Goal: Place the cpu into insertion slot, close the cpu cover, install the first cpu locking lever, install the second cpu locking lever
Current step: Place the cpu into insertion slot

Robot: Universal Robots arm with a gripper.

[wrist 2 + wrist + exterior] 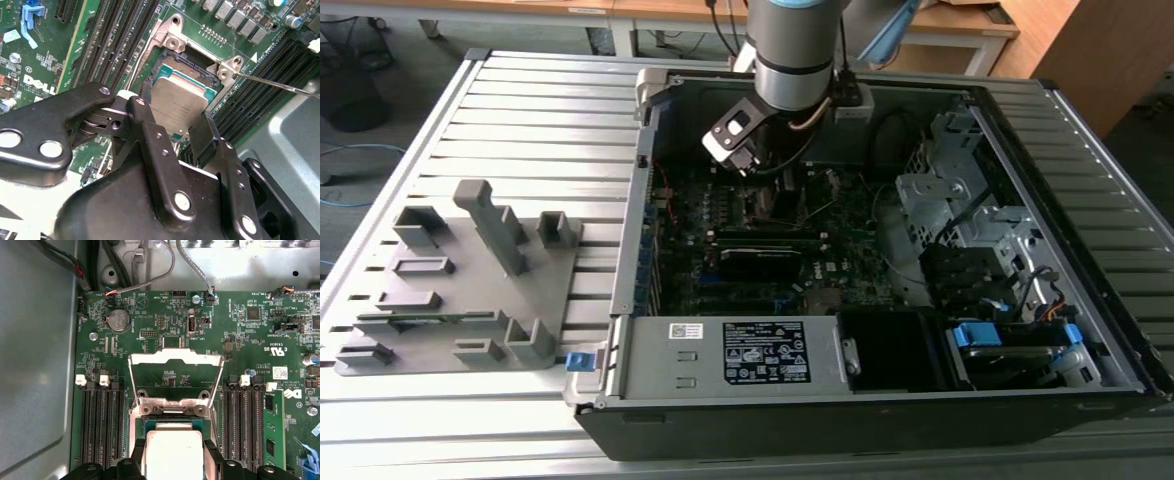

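Observation:
My gripper (175, 112) is shut on the cpu (181, 102), a flat square chip with a silver-grey top, and the black fingers (205, 135) press on two opposite edges. The chip hangs just over the insertion slot (192, 67), a dark square socket with metal edging on the green motherboard. Whether chip and socket touch I cannot tell. In the first wrist view the cpu (172, 450) sits between the fingers, over the insertion slot (172, 419). Beyond it the cpu cover (175, 358), a thin silvery frame, stands flipped open. A thin locking lever (280, 86) sticks out beside the socket. In the exterior view the gripper (767, 170) reaches down into the case.
The open computer case (630, 300) lies on a slatted table, with a labelled power supply box (740, 355) along its near side and drive cages (961, 200) on the exterior view's right. Black memory slots (100, 425) flank the socket. A grey fixture tray (454, 290) lies outside the case.

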